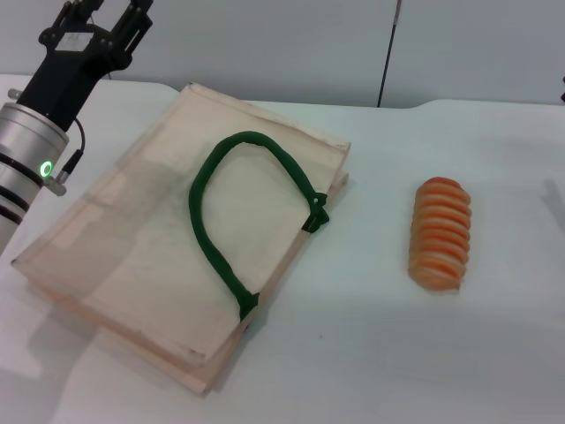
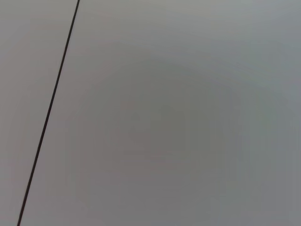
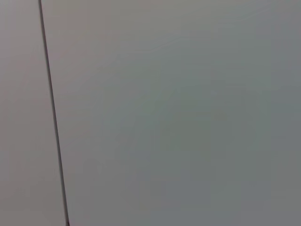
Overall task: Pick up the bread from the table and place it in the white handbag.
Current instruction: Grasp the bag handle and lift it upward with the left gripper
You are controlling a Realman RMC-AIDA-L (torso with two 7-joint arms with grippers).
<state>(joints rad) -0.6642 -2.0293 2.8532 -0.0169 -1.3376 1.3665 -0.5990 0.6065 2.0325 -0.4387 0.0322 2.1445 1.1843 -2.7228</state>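
The bread (image 1: 440, 234) is a small orange-tan ridged loaf lying on the white table (image 1: 371, 353), to the right of centre. The white handbag (image 1: 168, 238) lies flat on the table to the left of centre, its dark green rope handle (image 1: 221, 212) looped on top. My left gripper (image 1: 101, 13) is raised at the far left, beyond the bag's far left corner and well away from the bread; its tips run off the top of the view. My right gripper is out of view. Both wrist views show only a plain grey wall with a thin dark line.
A grey wall (image 1: 282, 44) stands behind the table, with a thin dark vertical line (image 1: 387, 62) on it. Bare tabletop lies between the bag and the bread and along the front edge.
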